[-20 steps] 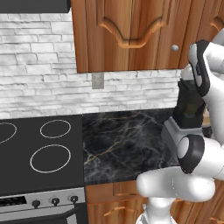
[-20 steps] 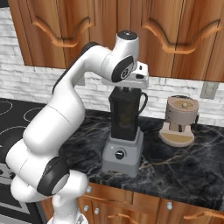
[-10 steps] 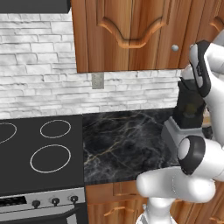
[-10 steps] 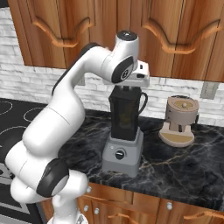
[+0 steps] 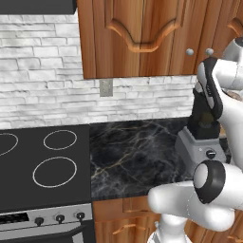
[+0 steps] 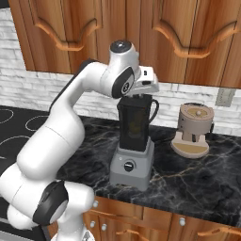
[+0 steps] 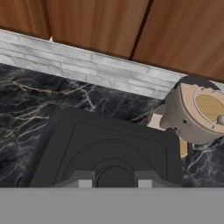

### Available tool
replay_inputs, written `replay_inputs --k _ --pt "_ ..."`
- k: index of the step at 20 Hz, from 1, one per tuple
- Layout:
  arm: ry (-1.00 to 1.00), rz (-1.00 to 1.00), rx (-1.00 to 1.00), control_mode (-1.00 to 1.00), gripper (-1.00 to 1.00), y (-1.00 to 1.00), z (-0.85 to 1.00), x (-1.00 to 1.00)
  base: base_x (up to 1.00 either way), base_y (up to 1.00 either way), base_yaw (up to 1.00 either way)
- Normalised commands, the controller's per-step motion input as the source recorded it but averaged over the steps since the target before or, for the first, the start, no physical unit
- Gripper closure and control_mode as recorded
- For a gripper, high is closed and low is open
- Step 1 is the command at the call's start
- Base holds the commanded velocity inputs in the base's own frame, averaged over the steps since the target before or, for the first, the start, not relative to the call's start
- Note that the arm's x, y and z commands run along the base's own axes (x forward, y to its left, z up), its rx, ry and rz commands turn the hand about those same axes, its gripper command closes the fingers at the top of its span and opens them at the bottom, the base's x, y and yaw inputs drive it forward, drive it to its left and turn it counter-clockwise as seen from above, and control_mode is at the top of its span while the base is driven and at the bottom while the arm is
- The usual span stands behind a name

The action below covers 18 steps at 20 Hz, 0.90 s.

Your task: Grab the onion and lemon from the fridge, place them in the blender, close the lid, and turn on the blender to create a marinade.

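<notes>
The blender stands on the dark marble counter, a grey base with a round front knob under a tall dark jar. In the hand view I look down on its black lid, seated on the jar. My gripper is directly above it, shut on the round knob at the lid's centre, one fingertip on each side. From the right base view the hand sits on top of the jar. A yellow-brown shape shows dimly through the jar wall; I cannot tell onion from lemon. The fridge is out of view.
A brown, round coffee machine stands on the counter just right of the blender, close to the hand. A black cooktop lies to the left. Wooden wall cabinets hang low above the counter, over a white brick backsplash.
</notes>
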Motion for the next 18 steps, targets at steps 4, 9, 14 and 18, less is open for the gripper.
replay_inputs --k 4,9,14,18 --pt "0.08 0.0 -0.07 -1.0 1.0 0.0 -0.51 0.0 0.0 0.0 0.0" --pt "0.07 0.0 -0.02 -1.0 -1.0 0.0 -0.44 0.0 0.0 0.0 0.0" --pt "0.04 0.0 0.0 -1.0 -1.0 0.02 -0.17 0.0 0.0 0.0 0.0" --pt "0.0 0.0 0.0 -1.0 -1.0 0.01 -0.03 0.0 0.0 0.0 0.0"
